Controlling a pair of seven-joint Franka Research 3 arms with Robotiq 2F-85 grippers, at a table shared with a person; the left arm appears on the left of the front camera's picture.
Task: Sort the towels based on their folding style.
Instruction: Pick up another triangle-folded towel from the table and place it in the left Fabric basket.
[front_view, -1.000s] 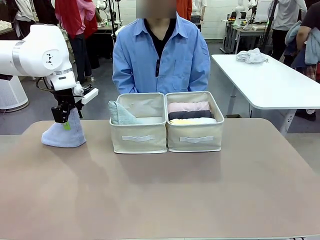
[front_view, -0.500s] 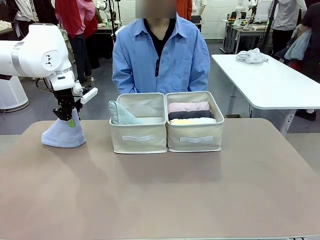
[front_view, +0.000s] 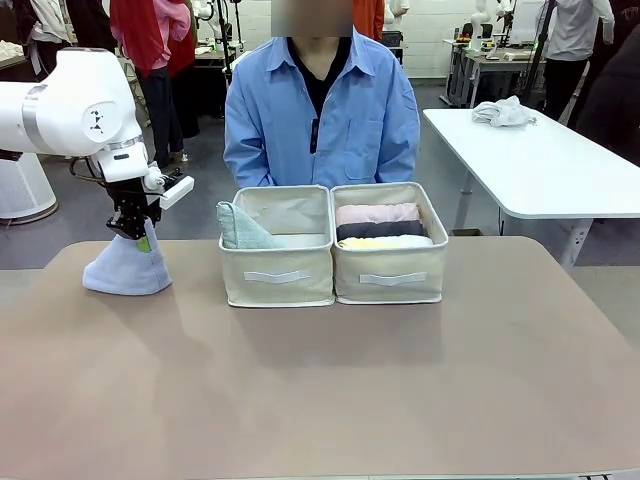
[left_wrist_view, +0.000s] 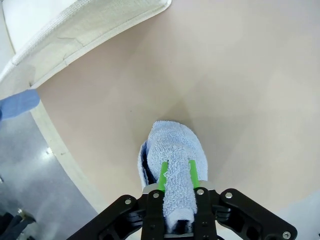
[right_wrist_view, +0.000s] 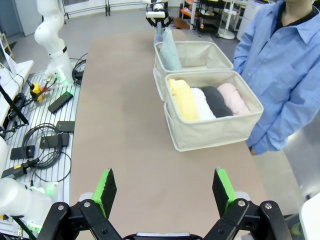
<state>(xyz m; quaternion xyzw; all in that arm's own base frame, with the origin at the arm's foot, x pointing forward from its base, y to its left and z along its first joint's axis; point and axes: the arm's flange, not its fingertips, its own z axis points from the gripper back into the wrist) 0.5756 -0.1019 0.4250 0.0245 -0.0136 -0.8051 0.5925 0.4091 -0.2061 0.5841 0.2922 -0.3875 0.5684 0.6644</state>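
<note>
Lavender-blue cone towel unmoved on table; left fingers, clamped on its tip, still in place; right fingers apart.

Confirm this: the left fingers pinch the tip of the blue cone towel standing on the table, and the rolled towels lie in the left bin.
Wrong bin. The rolled towels lie in the right bin, as the front view shows. The left fingers do pinch the blue cone towel.

The left arm reaches in from the left with its wrist turned straight down. The left gripper is pinched tight on the tip of the lavender-blue cone towel. The right gripper hangs high above the table, fingers spread wide, holding nothing.
</note>
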